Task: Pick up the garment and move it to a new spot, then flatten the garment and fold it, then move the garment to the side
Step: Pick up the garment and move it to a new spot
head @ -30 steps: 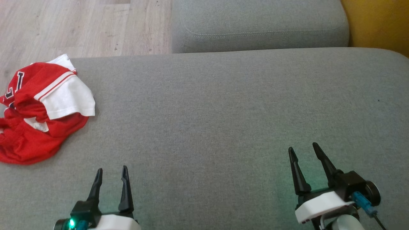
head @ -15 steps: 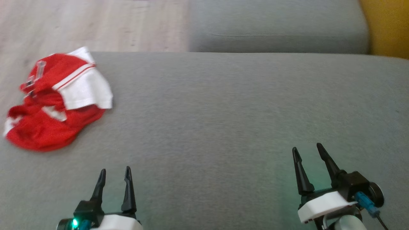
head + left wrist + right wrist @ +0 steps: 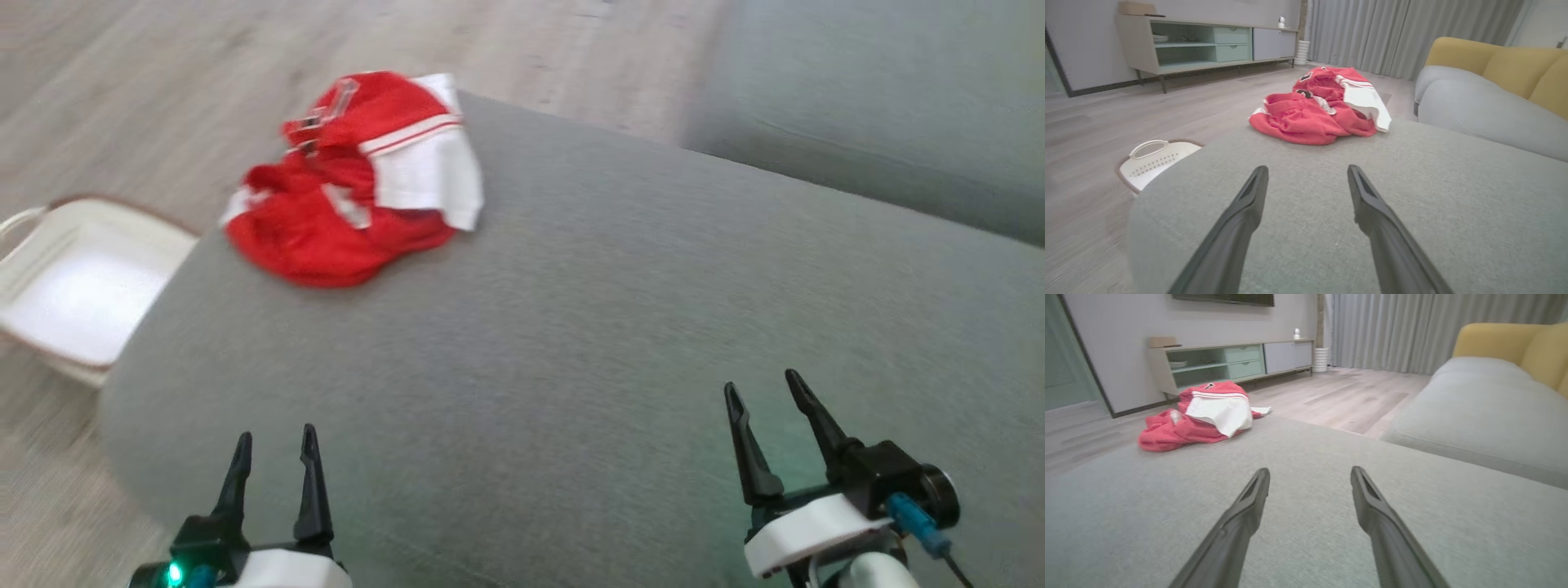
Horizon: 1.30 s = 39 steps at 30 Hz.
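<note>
The garment [image 3: 351,188], red with white panels, lay crumpled in a heap at the far left corner of the grey cushion [image 3: 571,327], part of it reaching the cushion's edge. It was neither flattened nor folded.

The left gripper [image 3: 276,433] hovered over the cushion's near left edge, its fingers spread apart and gripping nothing. The right gripper [image 3: 760,381] hovered over the cushion's near right part, its fingers likewise apart and free. Both stood well apart from the garment.

A white basket [image 3: 139,224] sat on the wooden floor [image 3: 163,98] just beside the cushion's left side. A grey sofa seat [image 3: 857,122] lay beyond the cushion's far right edge.
</note>
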Motion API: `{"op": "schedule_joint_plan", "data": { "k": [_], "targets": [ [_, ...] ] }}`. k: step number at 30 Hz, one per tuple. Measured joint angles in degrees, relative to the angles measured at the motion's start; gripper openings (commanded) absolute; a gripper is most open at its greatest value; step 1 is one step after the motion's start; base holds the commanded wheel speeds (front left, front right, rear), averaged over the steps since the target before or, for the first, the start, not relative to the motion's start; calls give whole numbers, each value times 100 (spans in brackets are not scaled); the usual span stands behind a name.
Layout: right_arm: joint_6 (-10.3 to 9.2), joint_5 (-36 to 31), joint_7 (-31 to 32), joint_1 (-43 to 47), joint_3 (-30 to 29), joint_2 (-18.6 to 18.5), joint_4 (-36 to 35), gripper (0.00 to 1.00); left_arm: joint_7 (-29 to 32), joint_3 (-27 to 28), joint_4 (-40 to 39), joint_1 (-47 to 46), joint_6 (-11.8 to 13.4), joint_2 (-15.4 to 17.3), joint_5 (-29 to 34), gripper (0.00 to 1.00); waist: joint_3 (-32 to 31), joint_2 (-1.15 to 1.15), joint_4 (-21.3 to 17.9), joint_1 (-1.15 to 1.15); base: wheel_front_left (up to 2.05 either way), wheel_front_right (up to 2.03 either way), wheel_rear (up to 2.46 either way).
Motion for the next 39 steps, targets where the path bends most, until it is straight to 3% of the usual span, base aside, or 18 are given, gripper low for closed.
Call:
{"op": "schedule_joint_plan", "data": {
  "k": [7, 16, 19, 25, 30, 33, 39],
  "targets": [
    [0, 0, 0, -8, 332, 0, 35, 100, 0, 167, -80, 158, 0, 13, -30, 100, 0, 0, 483, 0, 0, 0, 0],
    [0, -118, 0, -23, 248, -1, -51, 100, 0, 511, -625, 225, 96, 88, -43, 100, 169, 0, 265, 0, 0, 0, 0],
    [0, -242, 0, -40, 129, -1, -174, 100, -1, 723, -1039, 57, 124, 324, -43, 100, 334, 0, 183, 0, 0, 0, 0],
    [0, -699, 0, -424, -12, -7, -279, 100, 563, 1110, -1574, -1757, -26, 1248, -136, 100, 779, 0, -54, 1, 0, 0, 0],
    [0, -1057, -16, -877, -163, -18, -422, 100, 1296, 1212, -1305, -3338, -264, 1948, -145, 100, 1204, 0, -417, 1, 0, 0, 0],
    [0, -1223, -16, -1024, -201, -21, -524, 100, 1659, 1196, -832, -4052, -382, 2136, -263, 100, 1496, 0, -654, 1, 0, 0, 0],
    [0, -1401, 43, -1154, -285, -33, -867, 100, 2313, 798, 372, -4981, -628, 2156, -513, 100, 2143, 0, -1101, 2, 0, 0, 0]
  ]
}}
